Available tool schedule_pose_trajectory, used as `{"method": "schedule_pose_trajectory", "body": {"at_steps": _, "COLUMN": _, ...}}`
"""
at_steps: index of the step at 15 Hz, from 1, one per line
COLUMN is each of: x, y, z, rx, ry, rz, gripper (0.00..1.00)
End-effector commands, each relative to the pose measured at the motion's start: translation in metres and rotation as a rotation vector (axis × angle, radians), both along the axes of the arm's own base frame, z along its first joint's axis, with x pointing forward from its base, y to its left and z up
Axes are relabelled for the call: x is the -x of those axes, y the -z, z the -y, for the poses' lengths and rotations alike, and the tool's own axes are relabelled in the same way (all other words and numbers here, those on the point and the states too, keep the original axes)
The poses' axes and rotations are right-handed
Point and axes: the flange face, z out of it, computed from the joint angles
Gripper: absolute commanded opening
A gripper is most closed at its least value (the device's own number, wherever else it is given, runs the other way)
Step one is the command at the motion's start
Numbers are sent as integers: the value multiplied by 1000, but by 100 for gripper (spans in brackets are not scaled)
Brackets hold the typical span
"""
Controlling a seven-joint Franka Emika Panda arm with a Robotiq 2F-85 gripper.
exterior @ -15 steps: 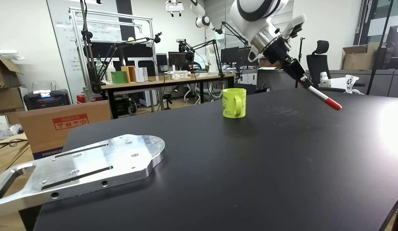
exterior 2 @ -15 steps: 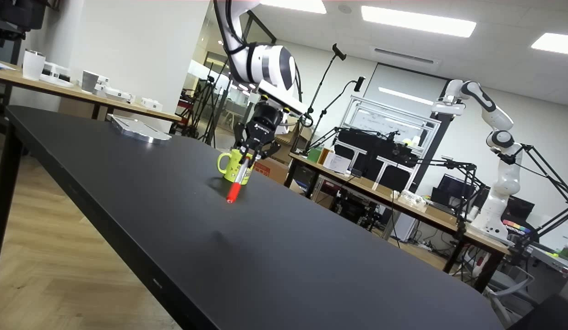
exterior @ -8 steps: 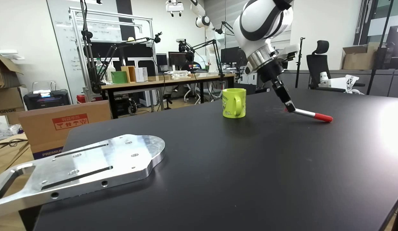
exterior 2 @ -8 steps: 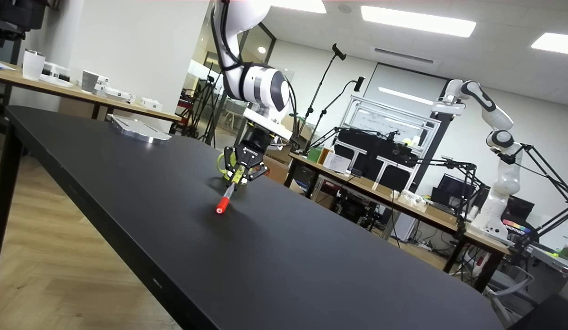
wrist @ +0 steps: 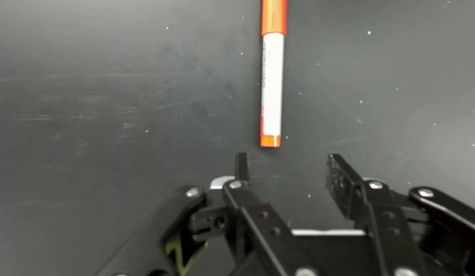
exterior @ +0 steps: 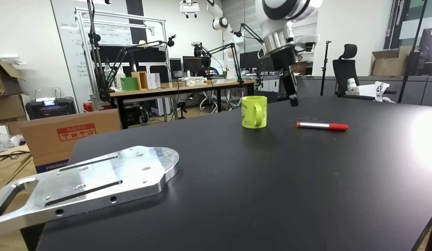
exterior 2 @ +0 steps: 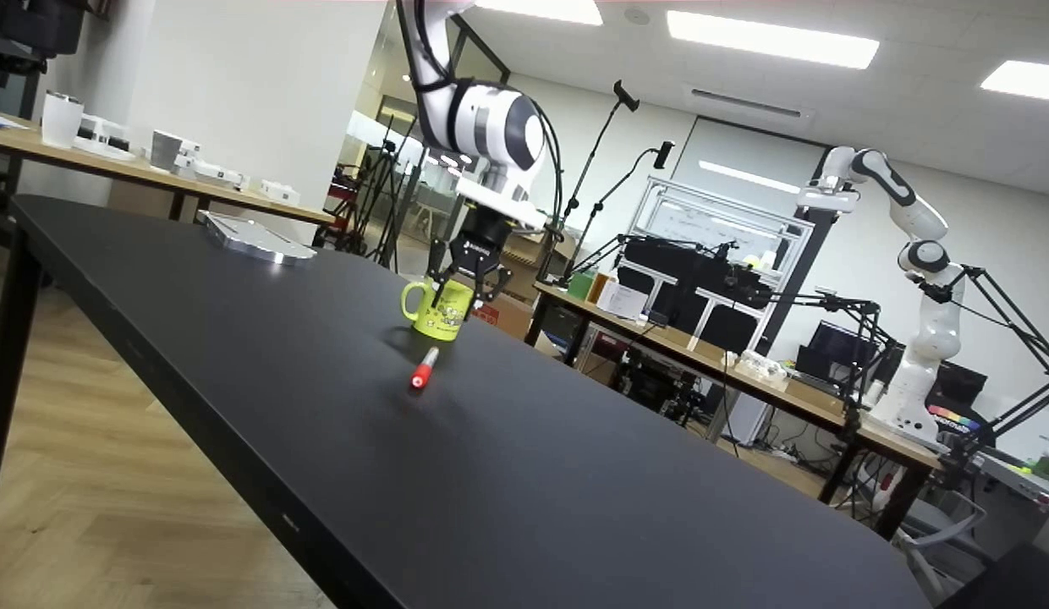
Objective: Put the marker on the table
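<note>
Left to right in an exterior view: a cardboard box [exterior: 73,136] with red print, standing past the edge of the black table [exterior: 271,181]; a silver-grey metal plate [exterior: 97,174], lying flat, its handle end projecting beyond the table's edge; a wooden desk [exterior: 167,88] in the background; a yellow-green cup [exterior: 249,111], upright on the table, its handle on the near side; the gripper [wrist: 287,156], above the table, beside the cup and apart from it; the marker [exterior: 322,126], lying on its side on the table, red with a pale barrel, its red cap directed away from the cup; a black chair [exterior: 344,71] behind the table; a carton [exterior: 388,66] farther right in the background; the gripper is released, and in the wrist view its two fingers stand well parted, with the surface of the table visible between them; the marker's plain end appears just ahead of the fingertips and apart from both; its cap is partly cut off by the upper border of that view; in both exterior views the marker rests near the cup, the two apart.
</note>
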Motion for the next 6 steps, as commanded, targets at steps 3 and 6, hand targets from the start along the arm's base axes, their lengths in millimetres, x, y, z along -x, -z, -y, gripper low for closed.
{"method": "schedule_pose_trajectory", "body": {"at_steps": 3, "x": 4, "y": -68, "z": -10, "rx": -21, "ry": -14, "rz": 68, "gripper": 74}}
{"method": "schedule_pose_trajectory", "body": {"at_steps": 6, "x": 15, "y": -102, "z": -15, "rx": -26, "ry": -26, "rz": 90, "gripper": 93}}
